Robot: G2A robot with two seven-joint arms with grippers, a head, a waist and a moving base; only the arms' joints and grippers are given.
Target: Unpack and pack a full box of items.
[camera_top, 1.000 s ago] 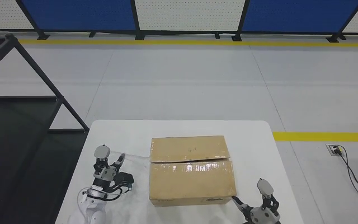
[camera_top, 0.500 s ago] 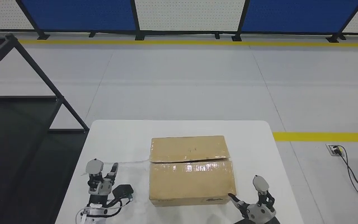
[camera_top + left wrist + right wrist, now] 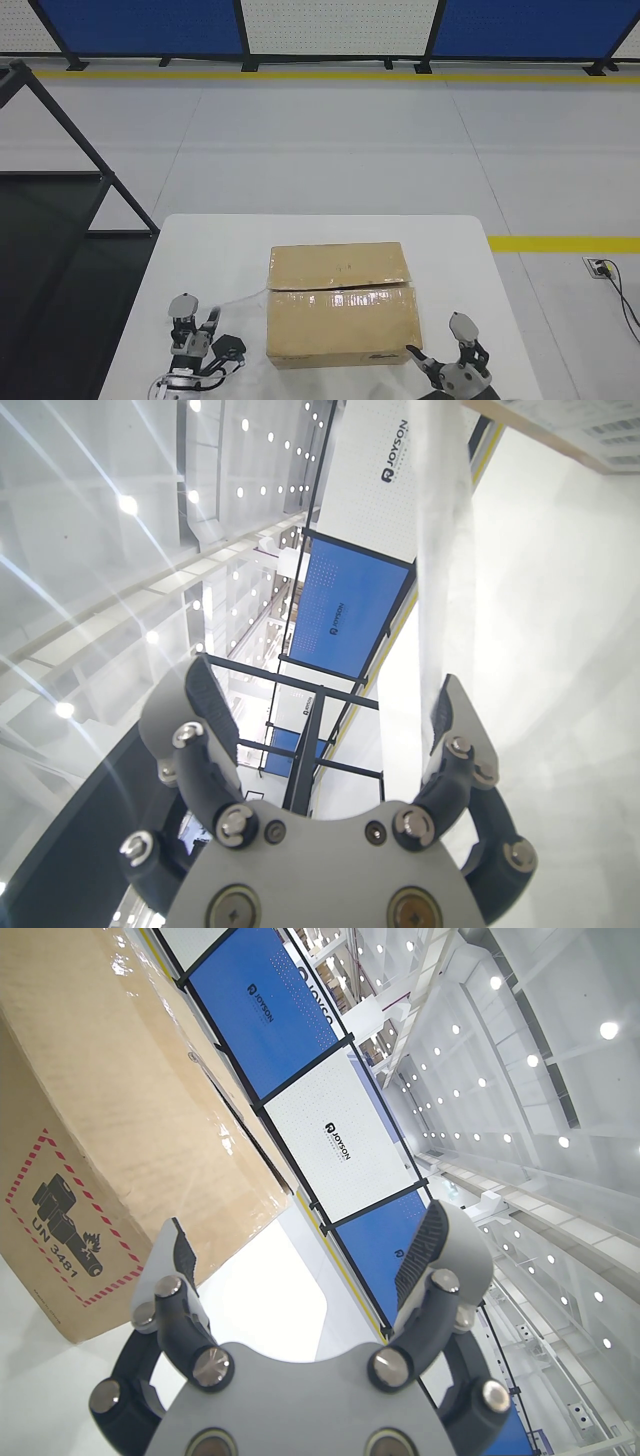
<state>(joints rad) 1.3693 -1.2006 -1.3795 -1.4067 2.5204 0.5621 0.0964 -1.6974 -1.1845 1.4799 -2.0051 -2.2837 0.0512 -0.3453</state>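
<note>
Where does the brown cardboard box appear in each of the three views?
Top view: the brown cardboard box in the middle of the white table.
Left wrist view: one corner of it, far beyond the left gripper.
Right wrist view: its labelled side, close beside the right gripper.
Shared landmark: the blue partition panels behind.

Top cam chops both arms off at the picture's bottom edge, just behind the left gripper [image 3: 197,316] and right gripper [image 3: 438,340]. The box [image 3: 340,305] is closed, so no clue what's inside. On the left wrist cam there's a pale blurry strip [image 3: 442,550] by one finger, and I can't tell what it is.
</note>
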